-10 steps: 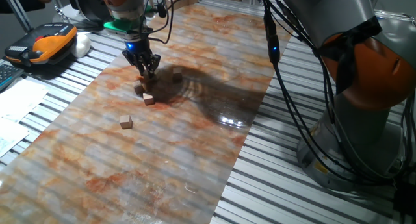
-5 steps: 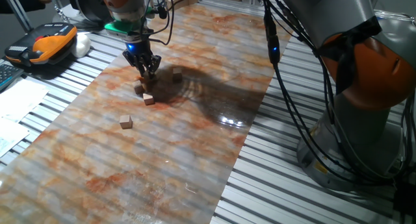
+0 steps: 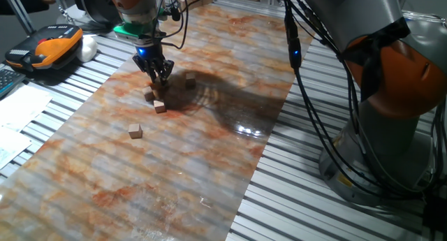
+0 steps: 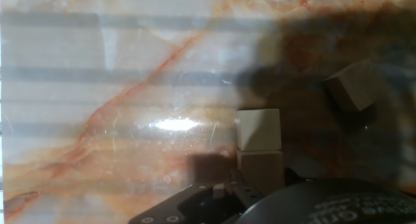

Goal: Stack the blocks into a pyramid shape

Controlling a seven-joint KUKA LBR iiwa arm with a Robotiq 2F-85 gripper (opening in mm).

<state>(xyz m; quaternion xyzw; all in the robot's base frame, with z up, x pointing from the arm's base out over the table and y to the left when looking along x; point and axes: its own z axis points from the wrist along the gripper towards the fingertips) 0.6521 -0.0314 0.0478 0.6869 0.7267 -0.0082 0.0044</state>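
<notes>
From my seat the biggest thing in the fixed view is the grey and orange arm base (image 3: 391, 94) on the right, with black cables (image 3: 307, 94) hanging down in front of it. It stands on a ribbed metal bench (image 3: 307, 199), and over that lies the marbled tabletop (image 3: 181, 164), running from the near left up toward the far right.

At the far left of the bench I see an orange and black handheld unit (image 3: 49, 49) and some white papers (image 3: 17, 108).

The claw (image 3: 158, 79) hangs low over the far left part of the tabletop, fingers pointing down into a small group of blocks. I cannot tell from either camera how wide it stands or whether it has hold of anything; its tips are dark against the shadow, and the hand view shows only the dark housing along the bottom edge.

The blocks I can make out in the fixed view: one (image 3: 190, 79) just right of the claw, one (image 3: 149, 95) just below its tips, one (image 3: 160, 107) a little nearer to me, and one (image 3: 135, 131) well apart on its own toward the near left.

In the hand view I see two blocks touching edge to edge, a pale one (image 4: 258, 128) and a browner one (image 4: 261, 170) beneath it in the picture, plus a tilted block (image 4: 351, 86) apart in the shadow to the upper right
</notes>
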